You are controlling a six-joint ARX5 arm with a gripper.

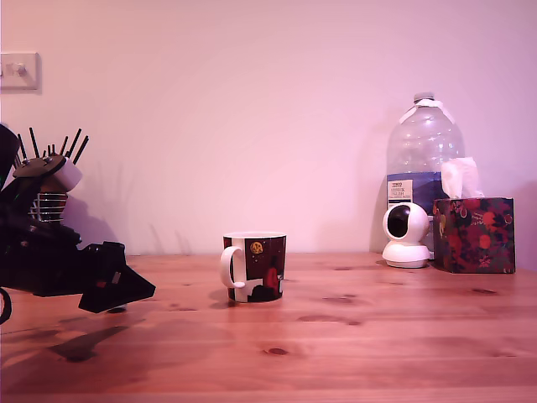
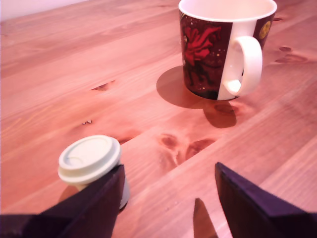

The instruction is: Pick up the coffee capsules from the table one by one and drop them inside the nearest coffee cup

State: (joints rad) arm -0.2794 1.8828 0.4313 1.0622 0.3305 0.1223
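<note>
Because the capsule point(image 2: 90, 161) stands upright on the table point(image 2: 59, 74) beside one dark finger rather than between the two, the main risk from here is a bad approach. In the wrist view the gripper point(image 2: 168, 196) has its fingers spread wide with only bare wood in the gap, and the capsule's pale lid sits at about nine o'clock from that gap, its lower side hidden behind that finger point(image 2: 96, 201). Closing now would, I judge, catch nothing, or clip the rim and tip or skid the light pod away. The coffee cup point(image 2: 225, 47) stands well apart at roughly one o'clock, handle turned toward the camera. In the exterior view the gripper point(image 1: 126, 290) hangs low at nine o'clock from the cup point(image 1: 254, 266), and no capsule can be made out there.
</note>
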